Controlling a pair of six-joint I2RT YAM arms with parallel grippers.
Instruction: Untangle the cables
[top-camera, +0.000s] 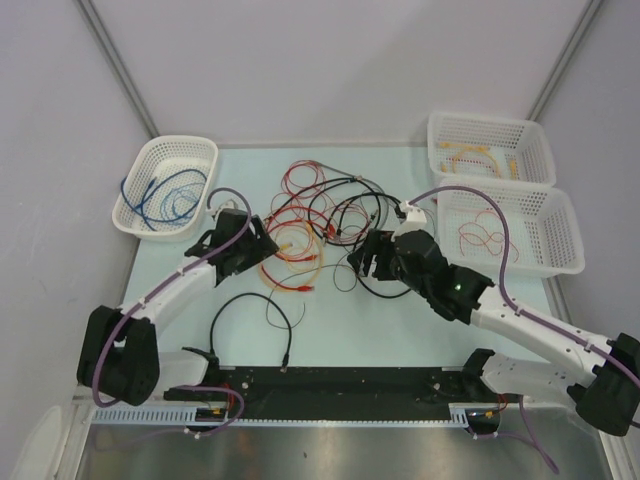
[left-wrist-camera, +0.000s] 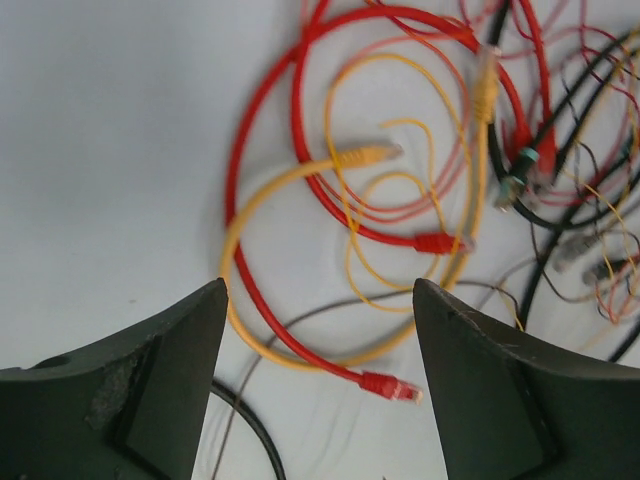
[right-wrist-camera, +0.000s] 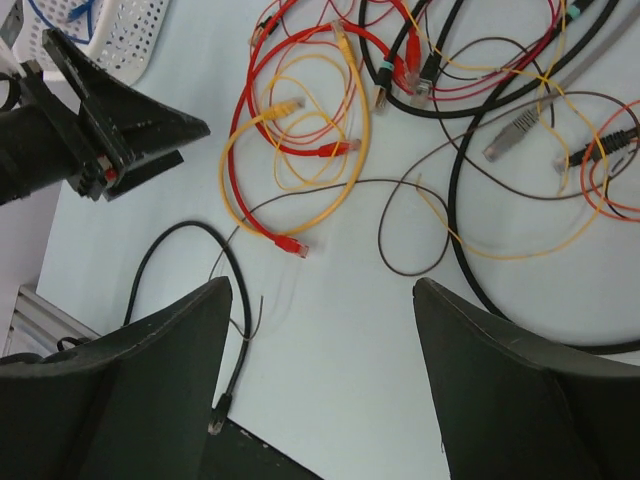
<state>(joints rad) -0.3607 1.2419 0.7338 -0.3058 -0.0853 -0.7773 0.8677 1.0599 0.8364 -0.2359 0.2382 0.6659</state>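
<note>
Both your claws gape wide and empty: left gripper (left-wrist-camera: 320, 300), right gripper (right-wrist-camera: 322, 300). The cables (top-camera: 310, 225) look light, limp and snag-prone. Pinch the red one just behind its free plug (left-wrist-camera: 392, 386).

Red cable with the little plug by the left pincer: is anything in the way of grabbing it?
Nothing visible is in the way. The left pincer is open, with the red cable's plug end on bare table just ahead of it. A yellow cable crosses that red cable nearby, so it might get pinched too.
</note>
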